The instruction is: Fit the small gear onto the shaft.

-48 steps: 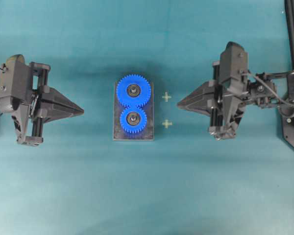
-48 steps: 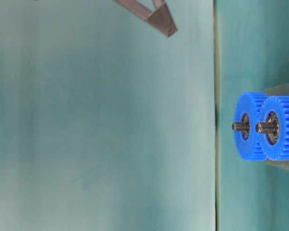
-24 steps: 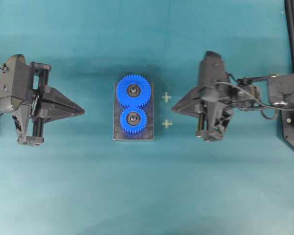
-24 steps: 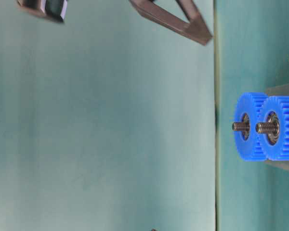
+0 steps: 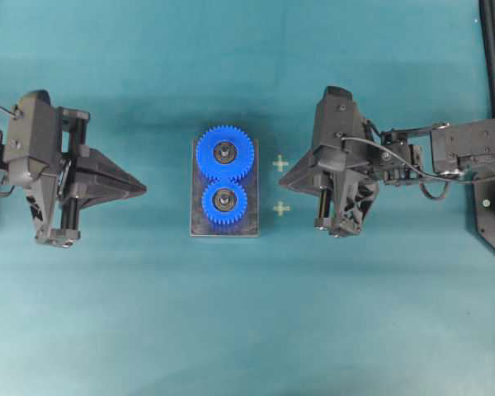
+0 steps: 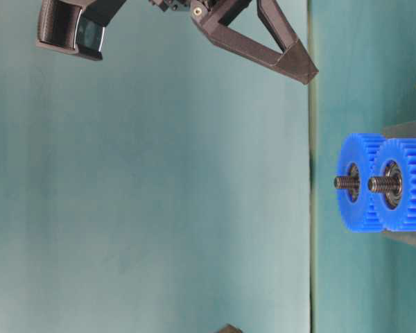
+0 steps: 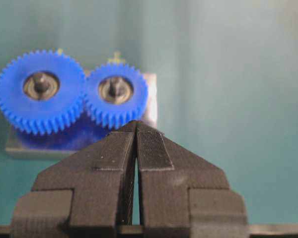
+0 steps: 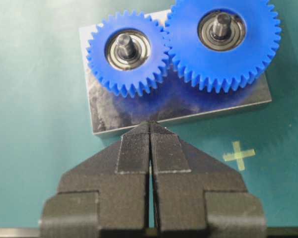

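Small gear (image 5: 224, 202) seated on shaft (image 8: 125, 45), meshing w/ big gear (image 5: 224, 153).

Both arms are matte black, each ending in a blocky housing from which two wedge-shaped fingers taper to a point: the left gripper (image 5: 140, 190) and the right gripper (image 5: 282, 181) look alike from overhead. Seen from the wrist cameras, the finger pads (image 8: 135, 148) carry a fine ribbed texture, framed by smoother black plastic with a layered, printed look. Thin black cables (image 5: 412, 157) loop along the right arm's wrist, and a small pale screw (image 6: 195, 10) shows on its housing in the table-level view.
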`<action>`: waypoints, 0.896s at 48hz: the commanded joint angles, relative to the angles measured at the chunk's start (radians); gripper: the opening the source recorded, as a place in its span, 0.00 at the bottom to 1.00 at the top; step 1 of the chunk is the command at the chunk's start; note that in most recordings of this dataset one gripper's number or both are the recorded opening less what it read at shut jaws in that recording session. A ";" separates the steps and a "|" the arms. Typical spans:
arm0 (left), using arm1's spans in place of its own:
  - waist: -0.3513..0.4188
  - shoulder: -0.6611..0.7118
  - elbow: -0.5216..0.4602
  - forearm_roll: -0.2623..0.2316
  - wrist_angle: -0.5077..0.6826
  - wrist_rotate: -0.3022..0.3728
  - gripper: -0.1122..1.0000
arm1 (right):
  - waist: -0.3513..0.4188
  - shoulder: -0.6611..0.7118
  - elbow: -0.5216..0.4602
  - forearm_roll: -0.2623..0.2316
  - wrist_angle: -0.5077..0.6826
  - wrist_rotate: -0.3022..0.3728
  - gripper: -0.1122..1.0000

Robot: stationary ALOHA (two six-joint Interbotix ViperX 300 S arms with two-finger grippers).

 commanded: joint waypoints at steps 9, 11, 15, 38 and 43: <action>-0.002 -0.005 -0.009 0.003 -0.021 0.002 0.10 | -0.003 -0.006 -0.018 0.000 -0.008 -0.009 0.09; -0.002 -0.003 -0.009 0.003 -0.023 0.002 0.10 | -0.003 -0.006 -0.018 -0.002 -0.009 -0.009 0.09; 0.000 -0.003 -0.009 0.003 -0.023 0.002 0.10 | -0.003 -0.006 -0.018 0.000 -0.009 -0.009 0.09; -0.002 0.009 -0.008 0.003 0.048 0.002 0.10 | -0.003 -0.006 -0.011 0.000 -0.041 -0.005 0.09; -0.002 0.009 -0.012 0.003 0.061 0.002 0.10 | -0.003 -0.006 -0.011 0.000 -0.041 -0.006 0.09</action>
